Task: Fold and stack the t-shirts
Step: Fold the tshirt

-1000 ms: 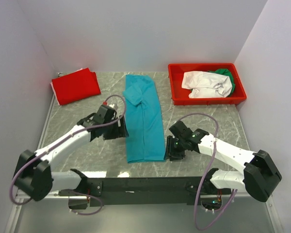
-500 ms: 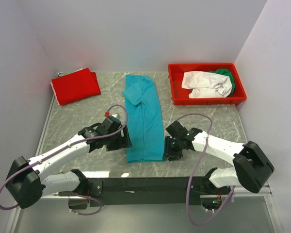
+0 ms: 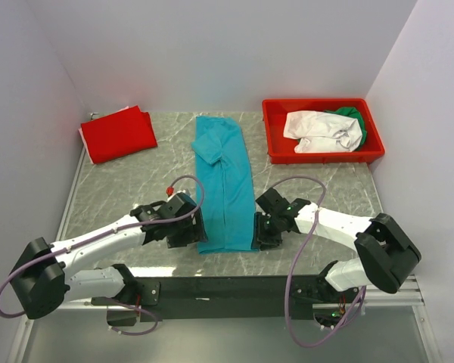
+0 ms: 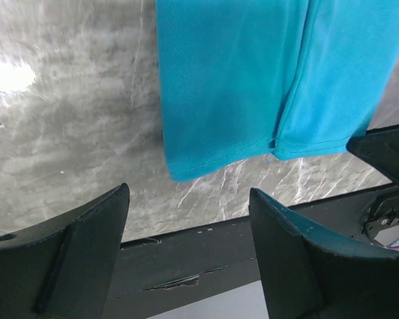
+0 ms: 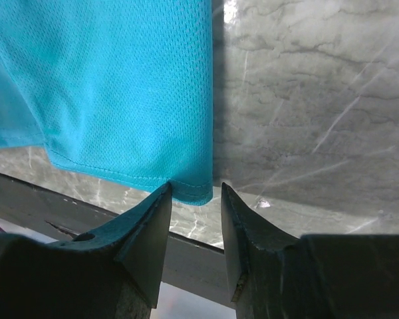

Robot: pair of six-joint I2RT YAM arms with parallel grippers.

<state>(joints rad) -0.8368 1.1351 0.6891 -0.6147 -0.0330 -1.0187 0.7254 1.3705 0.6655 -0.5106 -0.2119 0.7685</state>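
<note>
The teal t-shirt (image 3: 225,185) lies folded into a long strip down the middle of the table. My left gripper (image 3: 192,231) is open beside its near left corner. In the left wrist view the jaws (image 4: 187,199) stand wide apart, and the teal hem (image 4: 219,100) lies just ahead of them. My right gripper (image 3: 260,231) is at the near right corner. In the right wrist view it (image 5: 194,193) is open by a narrow gap, with the teal hem corner (image 5: 189,189) between the tips. The red t-shirt (image 3: 119,134) lies folded at the back left.
A rigid red bin (image 3: 323,156) at the back right holds the white t-shirt (image 3: 318,130) and the green t-shirt (image 3: 353,117), both crumpled. The black base rail (image 3: 227,286) runs along the table's near edge, just behind both grippers. White walls close in the left, back and right.
My left gripper has moved along the teal shirt's left edge to its near corner. My right gripper has shifted slightly left onto the near right corner.
</note>
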